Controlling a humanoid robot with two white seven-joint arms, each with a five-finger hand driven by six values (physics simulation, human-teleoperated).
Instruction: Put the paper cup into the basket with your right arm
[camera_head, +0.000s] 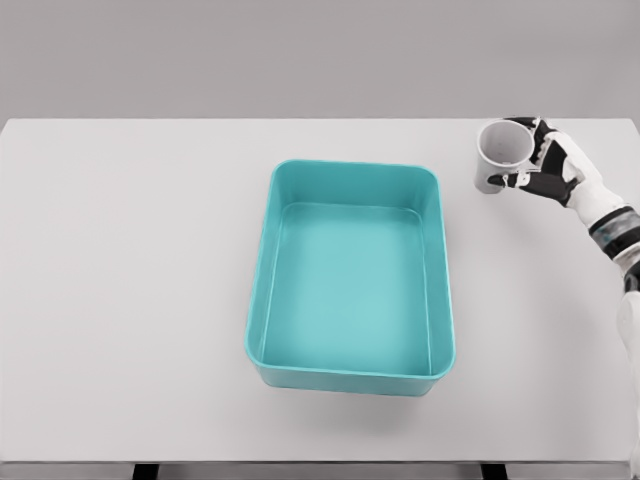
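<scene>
Head view — my right hand has hold of the paper cup.
From left to right: the teal basket (350, 280) sits mid-table (120, 300), nothing in it; well right of it, the paper cup (500, 153) stands upright — my right hand (548, 165) curls round its side, fingers (520, 180) closed on it.

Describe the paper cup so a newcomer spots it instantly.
Start at the teal basket in the middle of the white table, then look to its upper right. There the right hand grips the paper cup: small, white, its open mouth showing.
</scene>
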